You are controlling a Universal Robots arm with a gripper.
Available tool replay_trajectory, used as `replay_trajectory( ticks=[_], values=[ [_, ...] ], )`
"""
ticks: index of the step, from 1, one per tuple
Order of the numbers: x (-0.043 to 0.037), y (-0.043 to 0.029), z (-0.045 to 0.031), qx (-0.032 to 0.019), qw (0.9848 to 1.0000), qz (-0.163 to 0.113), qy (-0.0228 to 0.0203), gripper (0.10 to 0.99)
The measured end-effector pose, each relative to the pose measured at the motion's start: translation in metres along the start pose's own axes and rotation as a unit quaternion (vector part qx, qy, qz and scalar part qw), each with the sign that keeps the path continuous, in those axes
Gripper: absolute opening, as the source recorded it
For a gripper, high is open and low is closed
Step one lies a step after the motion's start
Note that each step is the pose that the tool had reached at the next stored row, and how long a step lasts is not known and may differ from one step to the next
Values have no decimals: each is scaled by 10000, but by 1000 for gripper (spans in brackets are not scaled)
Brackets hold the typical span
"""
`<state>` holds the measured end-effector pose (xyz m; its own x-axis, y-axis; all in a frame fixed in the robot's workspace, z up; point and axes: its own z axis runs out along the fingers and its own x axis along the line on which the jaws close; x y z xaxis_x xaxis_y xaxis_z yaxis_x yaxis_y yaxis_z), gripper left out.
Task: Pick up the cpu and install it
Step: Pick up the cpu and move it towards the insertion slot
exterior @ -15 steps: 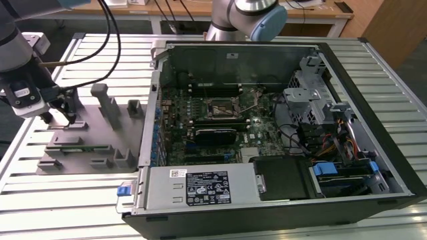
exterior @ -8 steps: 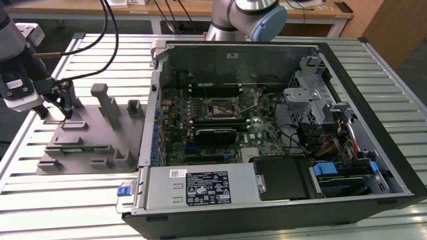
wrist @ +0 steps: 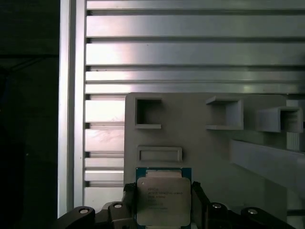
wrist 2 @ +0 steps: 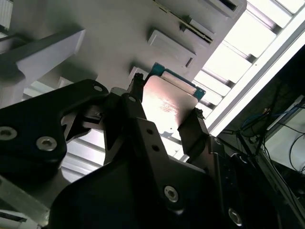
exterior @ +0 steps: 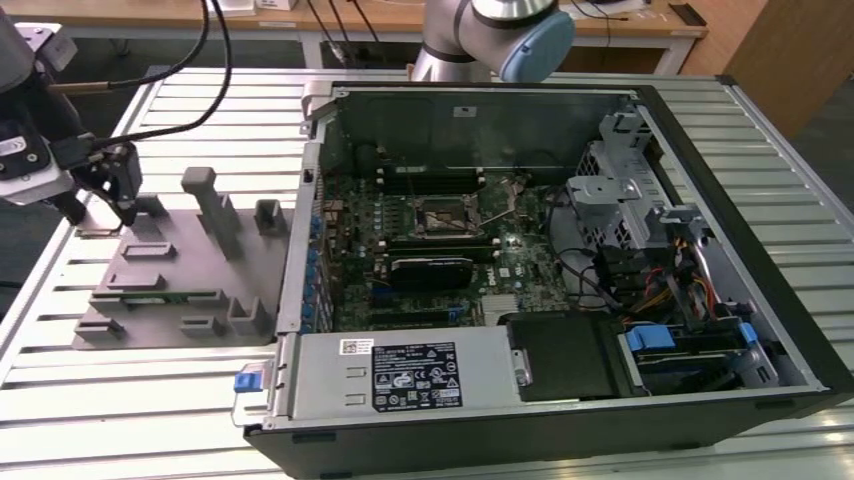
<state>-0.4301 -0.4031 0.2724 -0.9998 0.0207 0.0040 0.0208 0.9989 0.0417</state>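
Note:
The cpu point(wrist: 163, 198) is a small square chip with a shiny silver top and a thin green rim. It is held above a corner of the grey fixture plate point(exterior: 167, 290). My gripper point(wrist: 163, 204) is closed on it, with one black finger against each side of the chip. In the second wrist view the cpu point(wrist 2: 167, 101) is pinched between the two fingers point(wrist 2: 191, 130) of the gripper point(wrist 2: 164, 112). In the exterior view the gripper point(exterior: 100, 212) stands at the plate's far corner, on that view's left. The motherboard socket point(exterior: 441, 216) lies inside the open computer case.
The open computer case point(exterior: 747, 250) takes up the exterior view's middle and right, with a labelled power-supply box point(exterior: 400, 375) at its front. Upright grey posts point(exterior: 214, 205) and pockets point(wrist: 147, 112) rise from the fixture plate. Slatted aluminium table point(wrist: 190, 52) lies beneath.

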Motion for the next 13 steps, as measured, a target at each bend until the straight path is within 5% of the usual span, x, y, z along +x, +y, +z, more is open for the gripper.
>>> replay_trajectory(
  ticks=[13],
  values=[
    [1, 16, -372, 0, 10000, 0, -5, 545]
  ],
)
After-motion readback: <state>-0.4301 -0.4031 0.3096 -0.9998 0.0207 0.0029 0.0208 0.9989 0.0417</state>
